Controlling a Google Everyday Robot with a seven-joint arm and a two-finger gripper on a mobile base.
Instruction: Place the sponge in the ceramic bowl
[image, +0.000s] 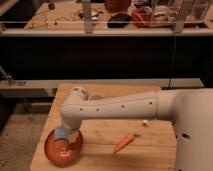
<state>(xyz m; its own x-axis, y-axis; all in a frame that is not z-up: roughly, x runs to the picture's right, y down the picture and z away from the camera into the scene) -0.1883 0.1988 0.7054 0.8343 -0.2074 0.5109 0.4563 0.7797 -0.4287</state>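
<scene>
Sponge (60, 134): light-blue block at the tip of the pincer (67, 134), over the back-left part of the ceramic bowl (59, 153). It sits against the pincer from the left. Can't tell whether it rests on the bowl's surface or hangs just above it.

Pincer: under the round white wrist, pointing down into the bowl near the worktop's (150, 152) front-left corner. Can't tell if it's clamped on the sponge or apart, since the wrist housing and sponge cover the tip.

Ceramic bowl: orange-red, glossy, shallow, with concentric rings visible inside. It sits at the front-left of the worktop, with its left rim close to the worktop's edge. The rear part is hidden by the wrist and pincer.

Arm (120, 106): white link with a row of small dark holes. It runs nearly level from the robot's body (192, 130) on the right across to the wrist on the left, above the middle of the worktop.

Other items:
- carrot (123, 143): orange, lying diagonally on the bare wood to the right of the bowl, well apart from it, under the arm's span.
- small white object (145, 122): just below the arm, up and right of the carrot. Too small to identify.
- pale rounded item (95, 96): behind the wrist, mostly hidden.

Background: dark gap behind the worktop, then a cluttered bench (60, 20) with cables and containers.
</scene>
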